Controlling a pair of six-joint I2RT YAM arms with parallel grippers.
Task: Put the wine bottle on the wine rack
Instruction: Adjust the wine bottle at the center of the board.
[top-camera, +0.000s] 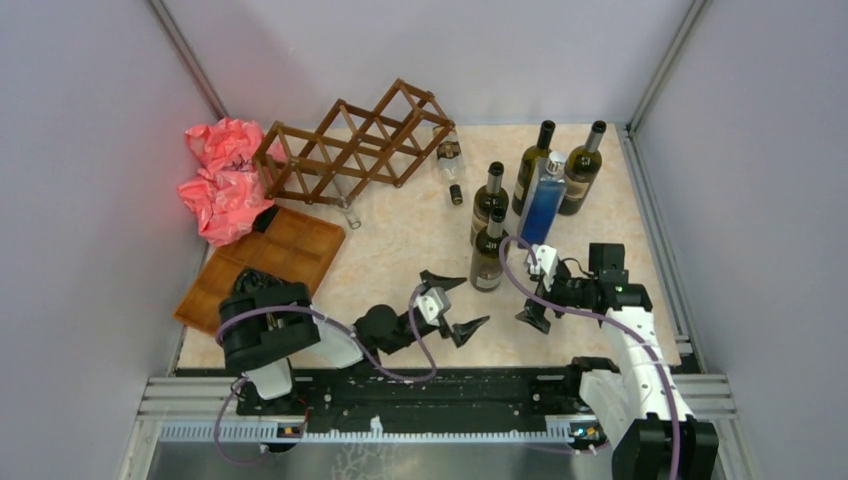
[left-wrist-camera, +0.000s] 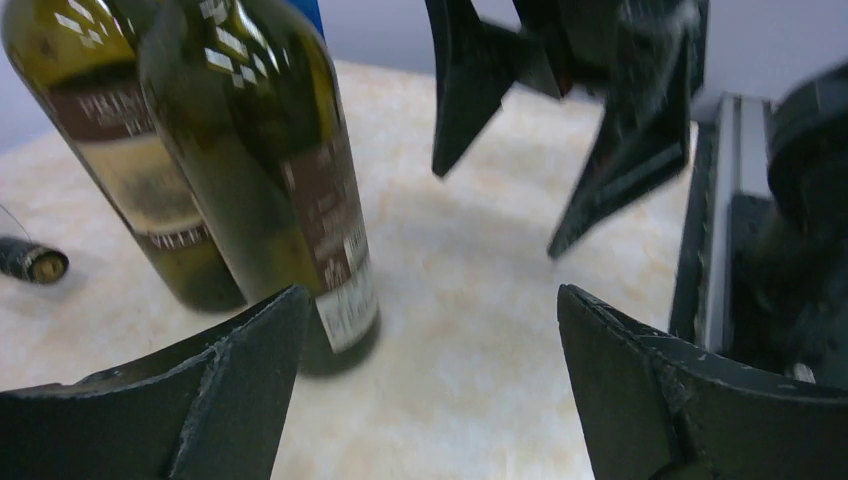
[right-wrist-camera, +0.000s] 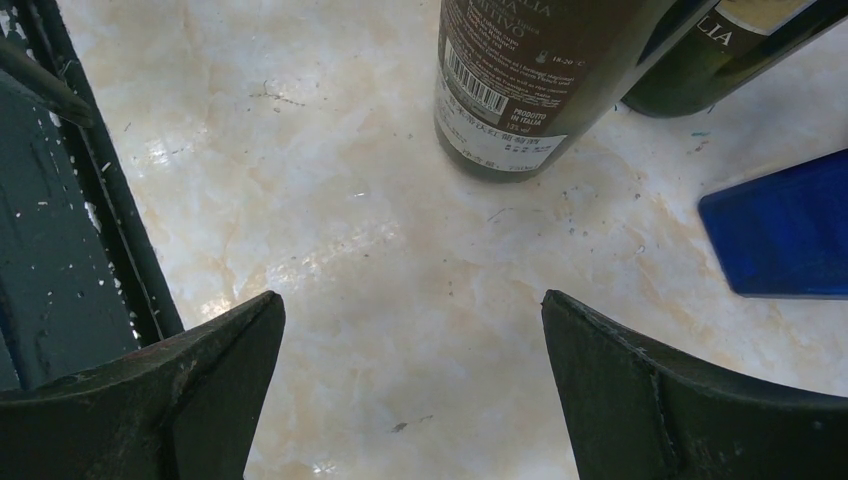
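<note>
Both grippers hold nothing, jaws spread wide: left gripper (left-wrist-camera: 430, 300) has the nearest wine bottle (left-wrist-camera: 290, 180) upright at its 11 o'clock, right gripper (right-wrist-camera: 410, 310) has it at 12, untouched, and the wine rack (top-camera: 350, 145) sits well apart at the table's (top-camera: 400, 240) 11 o'clock.
</note>
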